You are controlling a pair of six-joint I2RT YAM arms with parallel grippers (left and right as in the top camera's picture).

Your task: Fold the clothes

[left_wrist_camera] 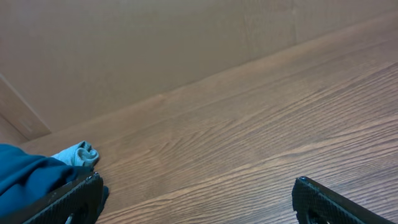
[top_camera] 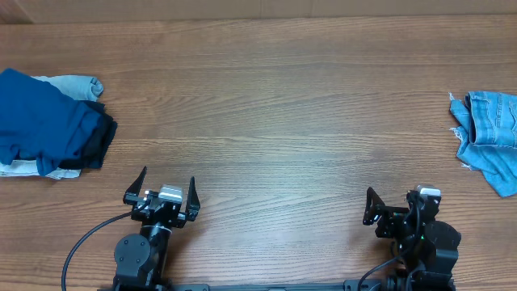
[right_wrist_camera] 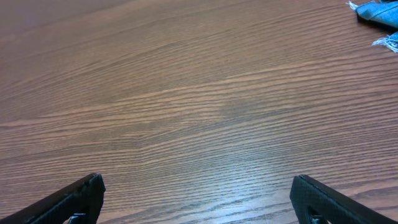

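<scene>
The light-blue denim jeans (top_camera: 490, 136) lie bunched at the table's right edge, frayed hems showing; a corner of them shows at the top right of the right wrist view (right_wrist_camera: 379, 14). My left gripper (top_camera: 167, 187) is open and empty near the front edge, left of centre; its fingertips frame bare wood in the left wrist view (left_wrist_camera: 198, 190). My right gripper (top_camera: 396, 200) is open and empty near the front edge at the right, well short of the jeans; it too frames bare wood in the right wrist view (right_wrist_camera: 198, 190).
A pile of folded garments (top_camera: 44, 121) sits at the far left: dark navy on top, pale grey-white pieces under and behind it. It also shows at the left of the left wrist view (left_wrist_camera: 31, 171). Wooden table (top_camera: 275, 113) spans the middle.
</scene>
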